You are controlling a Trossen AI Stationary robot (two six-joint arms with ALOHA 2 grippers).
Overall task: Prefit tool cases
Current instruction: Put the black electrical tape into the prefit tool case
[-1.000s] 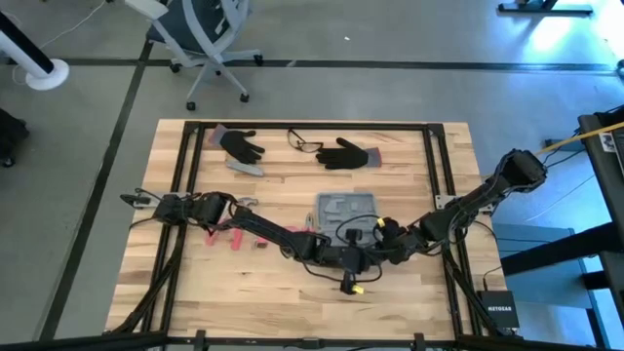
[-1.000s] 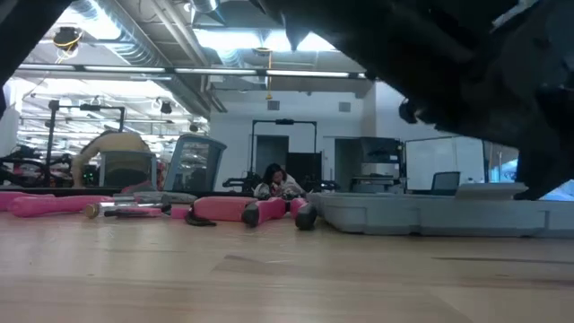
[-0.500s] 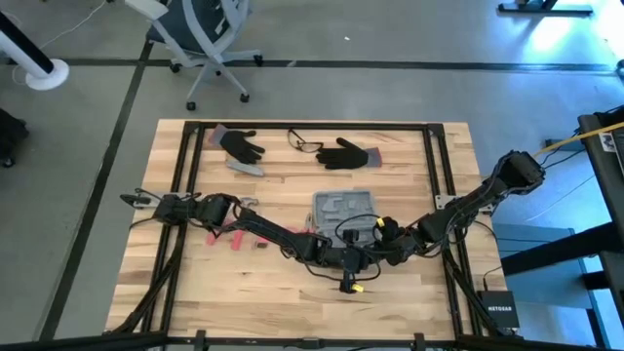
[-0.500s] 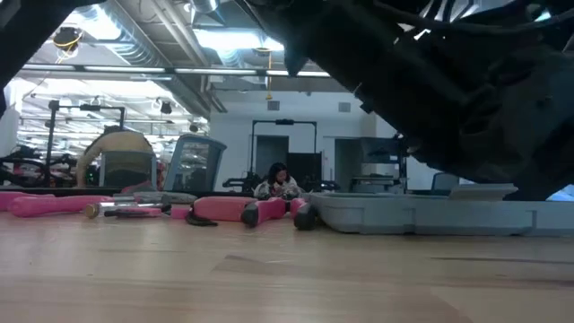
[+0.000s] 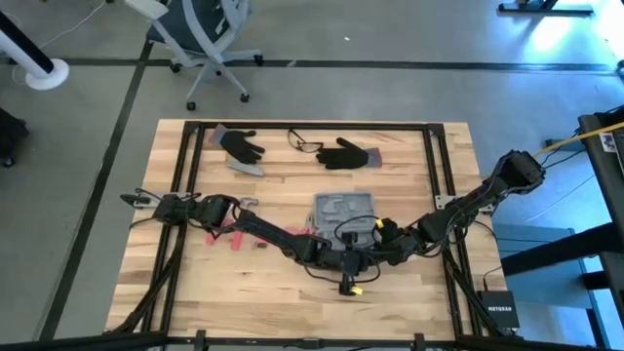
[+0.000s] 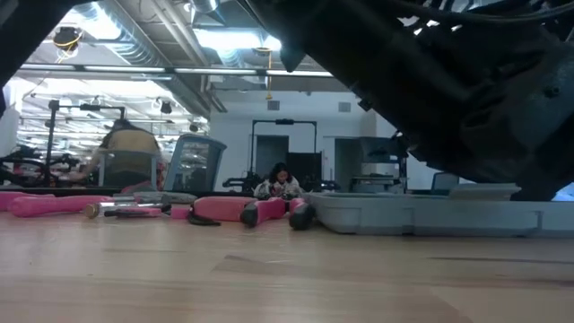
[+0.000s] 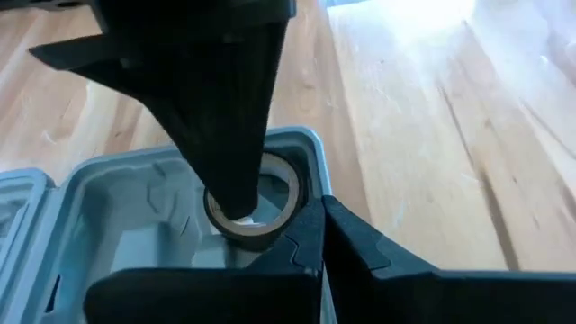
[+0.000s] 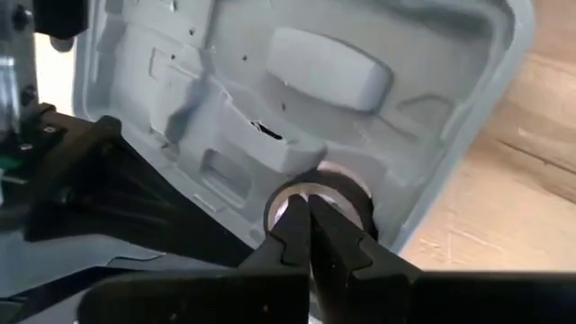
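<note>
Tool case first: I count one flat grey-blue plastic case (image 5: pixel 345 212) with rounded corners, lying open near the middle of the wooden table (image 5: pixel 419 302), its moulded grey slots facing up. One dark roll of tape (image 7: pixel 254 202) sits in a round slot at a corner of the case. My left gripper (image 7: pixel 270 236) and right gripper (image 8: pixel 309 214) both meet at that roll; each pair of fingers is pressed together, tips at the roll's opening, and I cannot tell whether either truly grips it. Two black gloves with grey cuffs (image 5: pixel 240 147) (image 5: pixel 346 154) lie toward the far edge, with one pair of glasses (image 5: pixel 304 143) between them. Pink-red tools (image 5: pixel 226 235) lie beside the left arm; I cannot count them. Both arms cross over the near side of the case, hiding that edge from above.
</note>
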